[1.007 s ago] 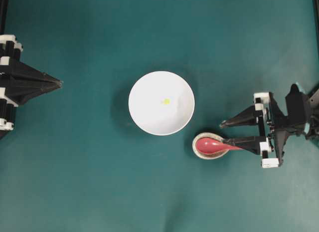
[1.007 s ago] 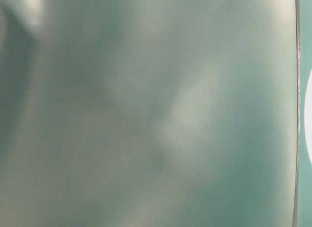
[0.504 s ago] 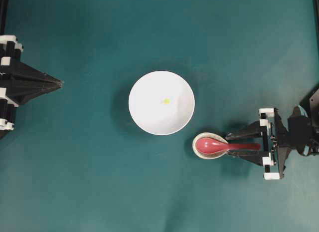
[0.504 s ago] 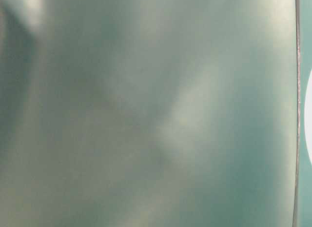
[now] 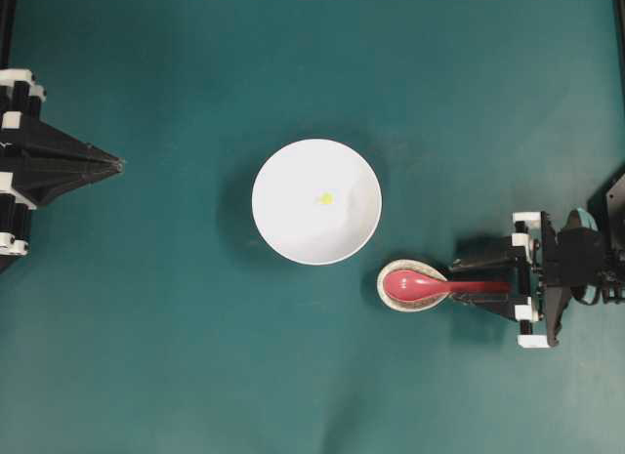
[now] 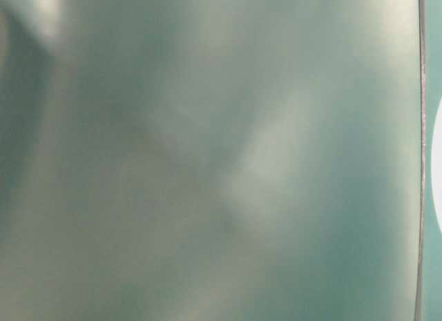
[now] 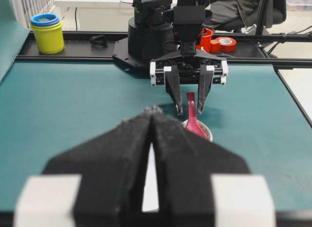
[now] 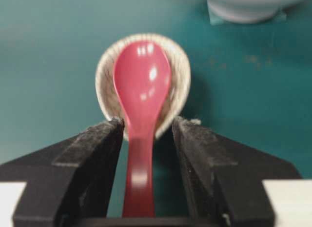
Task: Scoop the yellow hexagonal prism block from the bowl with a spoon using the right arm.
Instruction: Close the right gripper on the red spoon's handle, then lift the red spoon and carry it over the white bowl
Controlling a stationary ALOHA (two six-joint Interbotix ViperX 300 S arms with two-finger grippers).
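Since a second ago, we are seeing the right gripper (image 5: 475, 280) swing down the overhead view until its wide-open jaws are straddling the handle of the spoon (image 5: 430, 285), one finger on each side, gripping nothing. We are counting one spoon, its head lying in one small speckled dish (image 5: 411, 299); one bowl (image 5: 316, 201) just up-left of that dish; and one yellow hexagonal prism block (image 5: 325, 197) sitting near the bowl's middle. Far off at the left edge, the left gripper (image 5: 115, 164) is holding its fingers pressed together, empty. Nothing is standing between spoon and bowl on the green table (image 5: 195, 356).
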